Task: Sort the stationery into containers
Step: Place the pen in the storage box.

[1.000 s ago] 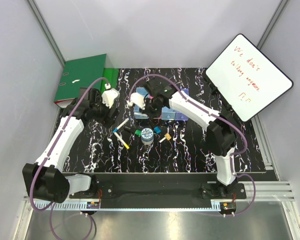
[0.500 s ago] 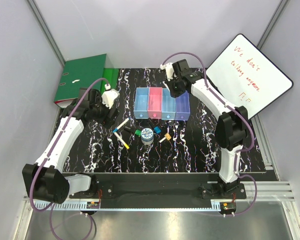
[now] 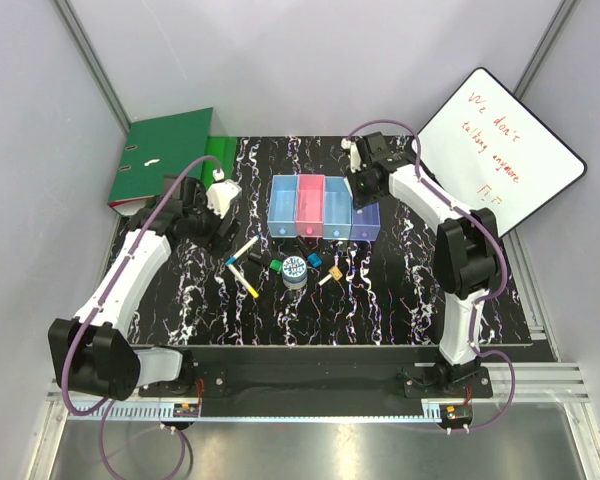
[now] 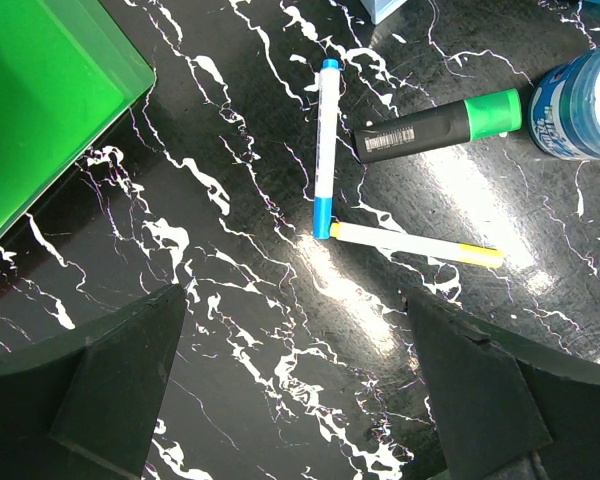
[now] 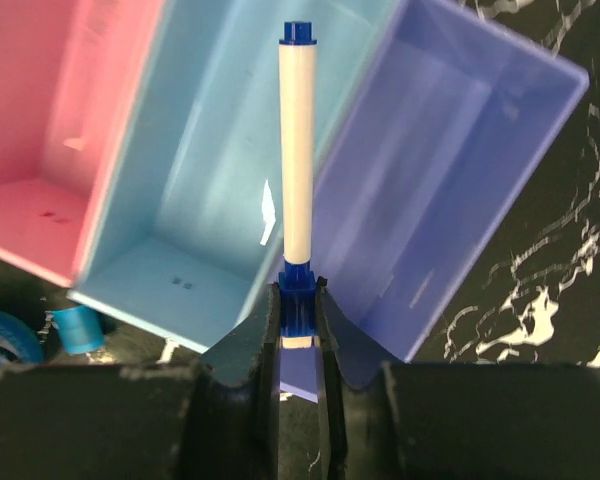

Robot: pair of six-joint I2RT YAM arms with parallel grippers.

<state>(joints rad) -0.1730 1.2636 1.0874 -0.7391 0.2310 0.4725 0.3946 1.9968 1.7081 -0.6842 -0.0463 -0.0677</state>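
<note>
Black marbled tabletop [image 3: 380, 300] is spreading under everything, and I am judging this the drop-off step: my right gripper [image 5: 298, 300] is clamping a blue-capped white marker [image 5: 297, 150] by its end, hovering it over the containers [image 3: 310, 200], above the wall between the blue bin [image 5: 190, 200] and the purple bin [image 5: 450, 180]. Next I am expecting to centre it over one bin before releasing. That arm is stretching far forward, wrist down. My left gripper [image 3: 223, 213], jaws wide apart, is hanging over the loose markers [image 4: 326, 150].
</note>
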